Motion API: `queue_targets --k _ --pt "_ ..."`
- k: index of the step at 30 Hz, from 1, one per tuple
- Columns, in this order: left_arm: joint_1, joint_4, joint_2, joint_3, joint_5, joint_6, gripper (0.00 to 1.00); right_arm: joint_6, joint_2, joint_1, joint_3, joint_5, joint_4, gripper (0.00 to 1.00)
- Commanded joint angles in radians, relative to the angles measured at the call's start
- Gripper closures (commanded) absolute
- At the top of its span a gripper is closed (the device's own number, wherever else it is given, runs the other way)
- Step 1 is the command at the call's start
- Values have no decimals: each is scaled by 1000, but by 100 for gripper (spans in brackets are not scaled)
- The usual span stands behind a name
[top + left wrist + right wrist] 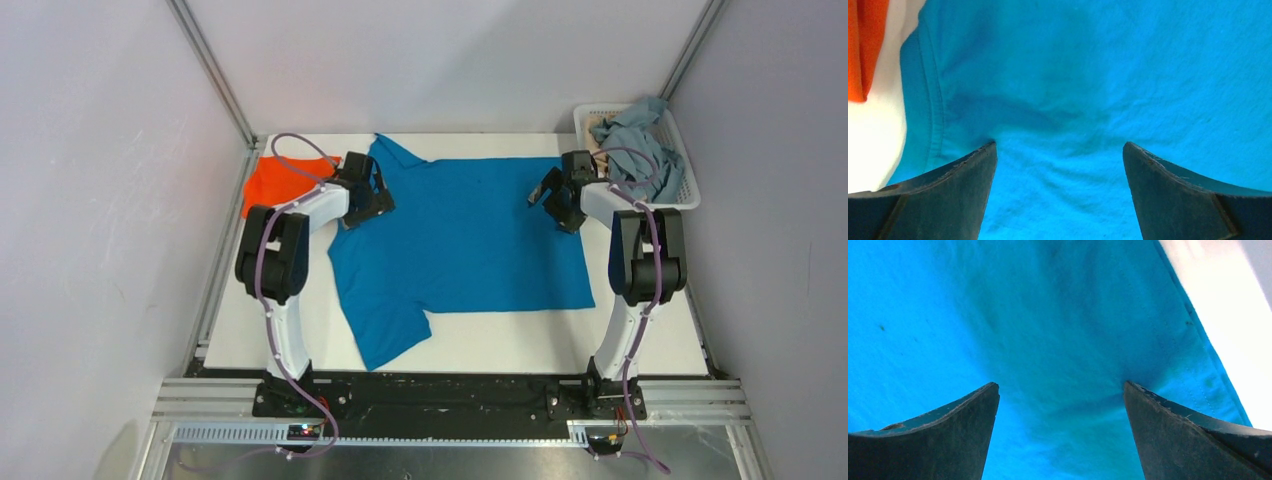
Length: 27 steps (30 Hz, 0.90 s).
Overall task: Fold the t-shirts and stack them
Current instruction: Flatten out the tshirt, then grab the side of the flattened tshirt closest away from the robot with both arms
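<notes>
The blue t-shirt point(470, 240) lies flat on the middle of the table point(520, 340); the left gripper point(1059, 150) rests on its far left part and the right gripper point(1061, 387) on its far right edge, both with jaws wide apart; an orange t-shirt point(275, 180) lies far left.

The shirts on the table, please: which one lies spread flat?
The bright blue shirt in the middle; the orange shirt sits folded at far left.

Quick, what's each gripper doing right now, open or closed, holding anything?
Left gripper: open over the blue shirt, holding nothing.
Right gripper: open over the same shirt, holding nothing.
</notes>
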Motion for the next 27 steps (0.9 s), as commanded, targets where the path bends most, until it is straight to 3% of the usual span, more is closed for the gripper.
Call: queue_targets --k 1,8,13,18,22,27 --pt "-37 -32 -147 -43 -33 28 0 -78 -123 59 -24 77 -97 1" --pt "-142 -54 -492 -322 -120 -6 0 -45 -409 154 -161 274 -202 1" --pt "-241 -148 -757 -512 -154 -50 0 -33 -620 152 -307 273 -215 0" --pt "-417 -252 -979 -671 -176 -180 0 -61 -818 106 -425 207 -218 1" --pt "-594 -294 -1073 -794 -147 -286 0 -29 -963 67 -547 170 -220 1" --pt "-825 -333 -1040 -875 -145 -431 0 3 -1106 -1 -672 137 -242 1"
